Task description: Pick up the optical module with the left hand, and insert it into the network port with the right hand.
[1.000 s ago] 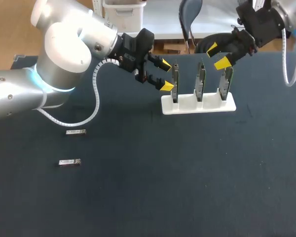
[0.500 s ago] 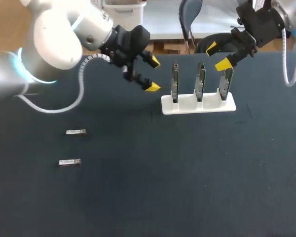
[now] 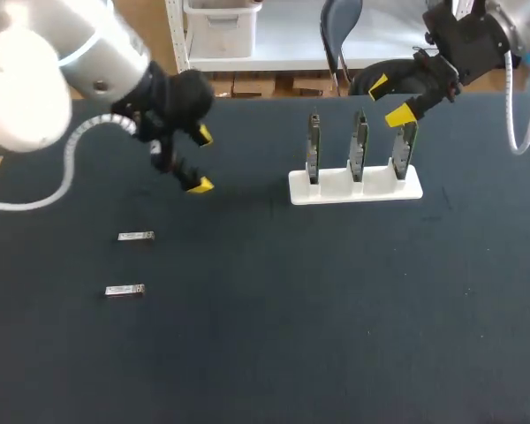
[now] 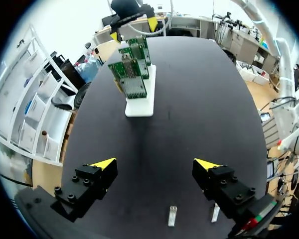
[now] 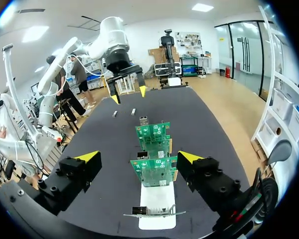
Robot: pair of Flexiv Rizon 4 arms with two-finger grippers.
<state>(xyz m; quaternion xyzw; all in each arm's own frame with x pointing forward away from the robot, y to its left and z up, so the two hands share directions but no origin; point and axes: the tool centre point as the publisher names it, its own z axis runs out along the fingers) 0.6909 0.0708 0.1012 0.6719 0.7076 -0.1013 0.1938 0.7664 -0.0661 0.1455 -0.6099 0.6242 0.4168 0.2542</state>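
Observation:
Two small silver optical modules (image 3: 135, 236) (image 3: 124, 291) lie flat on the dark table at the left. My left gripper (image 3: 199, 159) hangs open and holds nothing, above the table, back and to the right of them. In the left wrist view the modules (image 4: 172, 215) (image 4: 215, 212) show under the left gripper (image 4: 155, 164). A white stand (image 3: 355, 187) holds three upright green circuit boards (image 3: 359, 141) with network ports. My right gripper (image 3: 389, 100) is open and holds nothing, above and behind the rightmost board. In the right wrist view the boards (image 5: 154, 169) stand between the right gripper (image 5: 138, 157) fingers' line of sight.
The stand (image 4: 139, 104) sits at the table's back, right of centre. The back edge of the table runs just behind the stand. A dark tabletop (image 3: 318, 309) stretches in front of it.
My left arm has swung left, away from the stand's leftmost board toward the modules' side of the table, its gripper still open. The right arm has stayed in place.

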